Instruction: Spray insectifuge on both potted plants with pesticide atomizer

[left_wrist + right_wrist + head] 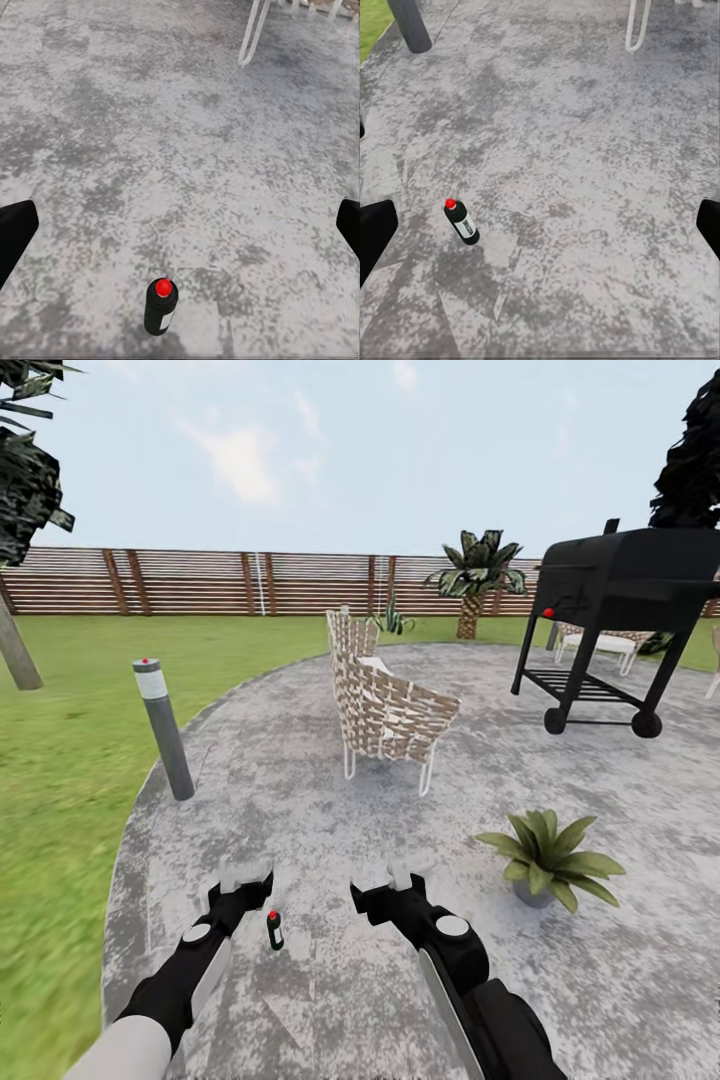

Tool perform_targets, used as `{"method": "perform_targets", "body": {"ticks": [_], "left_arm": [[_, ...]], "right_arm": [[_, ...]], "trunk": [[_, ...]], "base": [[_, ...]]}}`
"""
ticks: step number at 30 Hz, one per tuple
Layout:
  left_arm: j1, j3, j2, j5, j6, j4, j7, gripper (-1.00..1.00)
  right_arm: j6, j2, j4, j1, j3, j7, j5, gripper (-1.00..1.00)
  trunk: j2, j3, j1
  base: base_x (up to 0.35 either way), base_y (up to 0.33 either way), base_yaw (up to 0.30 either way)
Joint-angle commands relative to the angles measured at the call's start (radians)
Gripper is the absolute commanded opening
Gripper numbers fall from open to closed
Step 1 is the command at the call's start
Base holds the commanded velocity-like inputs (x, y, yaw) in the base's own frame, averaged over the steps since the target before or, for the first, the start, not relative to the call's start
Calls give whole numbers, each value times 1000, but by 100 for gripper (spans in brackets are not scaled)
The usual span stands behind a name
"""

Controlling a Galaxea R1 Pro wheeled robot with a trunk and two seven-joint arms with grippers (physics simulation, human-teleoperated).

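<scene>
Setting: grey round paving [330, 780] is spreading under the robot, with lawn [60, 760] to its left and a slatted fence [200, 582] running behind.
Atomizer: bottle [274, 930] is standing upright on the paving, red cap up, just ahead of the robot and between the two arms, nearer the left one.
Left end effector: left end effector [244, 877] is hovering well above the bottle, fingers spread wide and holding nothing; its wrist camera is showing the bottle [161, 306] low between the finger tips.
Right end effector: right end effector [388, 878] is also released and empty, a little farther from the bottle [461, 221].
Plant: one rosette [548, 855] is sitting on the paving to the robot's right, near the right arm.
Others: wicker chair [385, 705], bollard light [165, 730] and black grill [615, 620] are standing farther off.
Risk: bottle is slender and free-standing, so a finger brushing it on the way down is likely tipping it and sending it rolling.
Risk: closing on the narrow neck instead of the body is probably letting it slip or swing.
</scene>
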Motion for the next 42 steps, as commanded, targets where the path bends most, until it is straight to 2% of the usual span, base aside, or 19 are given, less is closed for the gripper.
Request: {"method": "perform_targets", "body": {"ticks": [1, 31, 42], "left_arm": [[-1, -1, 1, 10, -3, 1, 0, 100], [0, -11, 10, 9, -3, 1, -3, 100], [-1, -10, 14, 9, -3, -4, -1, 100]], "right_arm": [[5, 0, -1, 0, -1, 1, -3, 100], [3, 0, -1, 0, -2, 1, -3, 100], [4, 0, -5, 1, -2, 1, -3, 100]], "trunk": [[-1, -7, 0], [-8, -171, 14], [-8, -182, 14]], "base": [[0, 0, 0], [0, 0, 0], [0, 0, 0]]}}
